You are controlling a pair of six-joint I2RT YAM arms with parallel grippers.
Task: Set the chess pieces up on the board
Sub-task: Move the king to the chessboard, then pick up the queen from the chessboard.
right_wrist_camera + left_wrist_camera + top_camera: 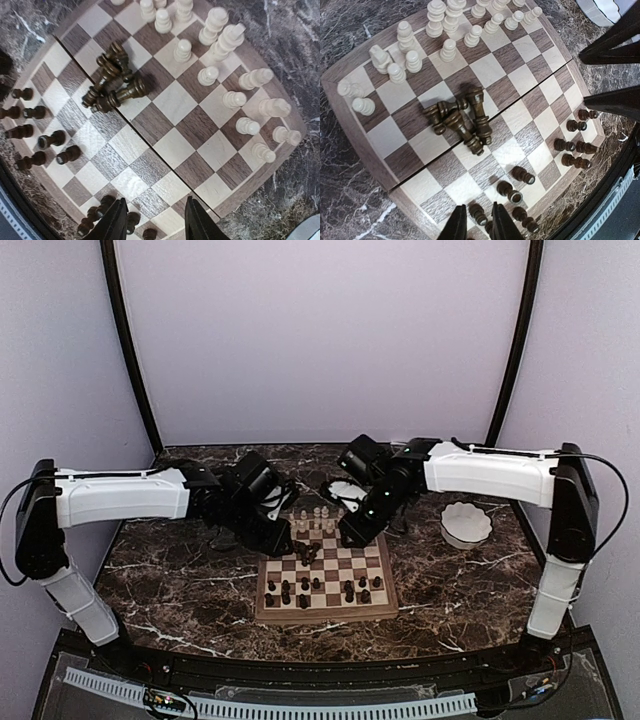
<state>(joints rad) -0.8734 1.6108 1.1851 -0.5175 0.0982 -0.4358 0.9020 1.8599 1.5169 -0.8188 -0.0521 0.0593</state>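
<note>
One board [325,614] beneath both claws. Right claw [154,205] spread, empty; left claw [478,212] narrowed, grip impossible to tell. Dark heap [460,120] toppled mid-board, cream pieces [405,35] standing along far rows. Risk: fingers clipping tangled heap, scattering pieces, toppling upright neighbours.

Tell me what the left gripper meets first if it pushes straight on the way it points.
Probably the heap of toppled dark pieces, in the wrist view. Depth is unclear.
</note>
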